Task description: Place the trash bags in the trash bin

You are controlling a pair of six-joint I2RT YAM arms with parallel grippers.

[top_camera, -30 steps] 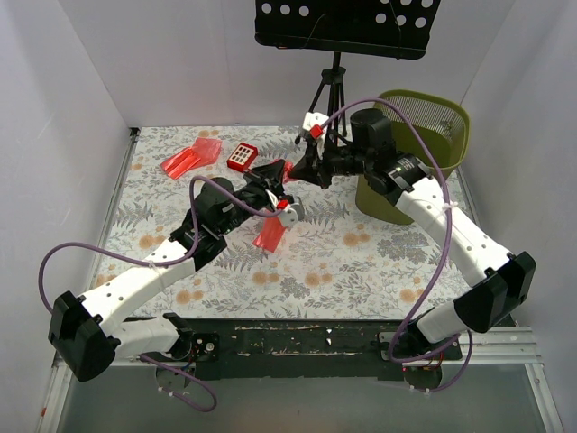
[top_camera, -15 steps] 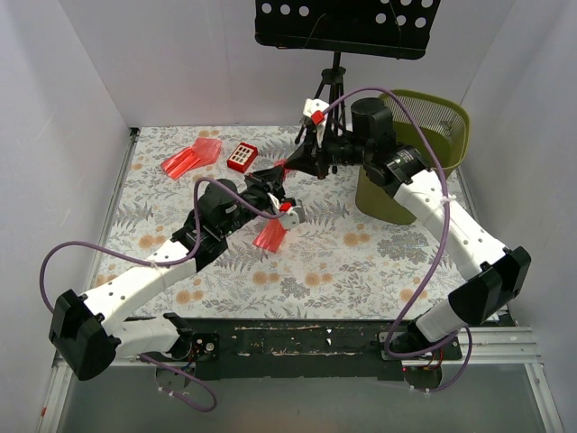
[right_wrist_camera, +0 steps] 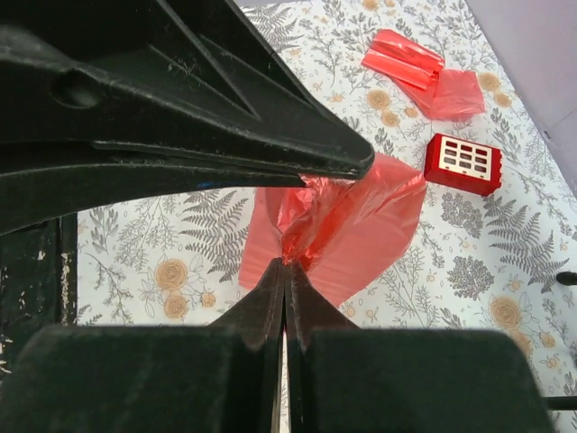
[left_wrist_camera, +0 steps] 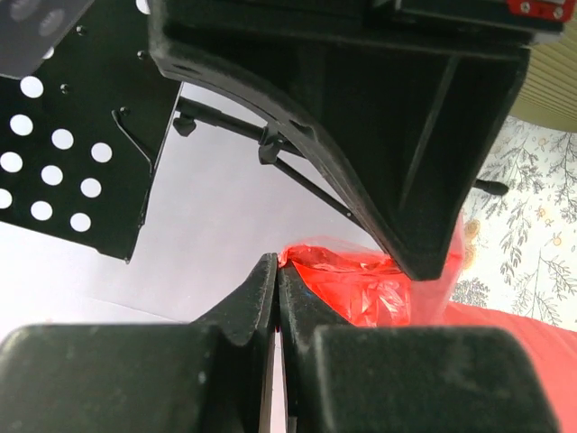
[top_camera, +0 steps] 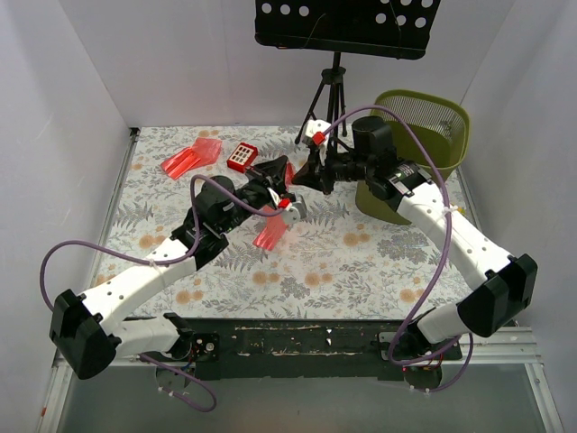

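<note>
Hanging just left of the top view's centre, a red trash bag (top_camera: pixel 270 233) is gripped from two sides. The left gripper (left_wrist_camera: pixel 278 271) is seen pressed together at the bottom middle of its wrist view, with crumpled red film caught at its tips. The right gripper (right_wrist_camera: pixel 286 271) is likewise closed, and a fold of the same film is pinched between its tips at the centre of its own view. From there the bag is spread up and to the right, above the flowered table (top_camera: pixel 361 262). The two pincers are brought nose to nose, each one's black finger filling the upper part of the other's camera.

A second trash bag (top_camera: pixel 191 158) is left lying flat in the upper left of the top view, with a small red box (top_camera: pixel 242 156) just to its right. The trash bin (top_camera: pixel 433 117) is placed at the upper right, tilted, and is partly hidden by the right arm.
</note>
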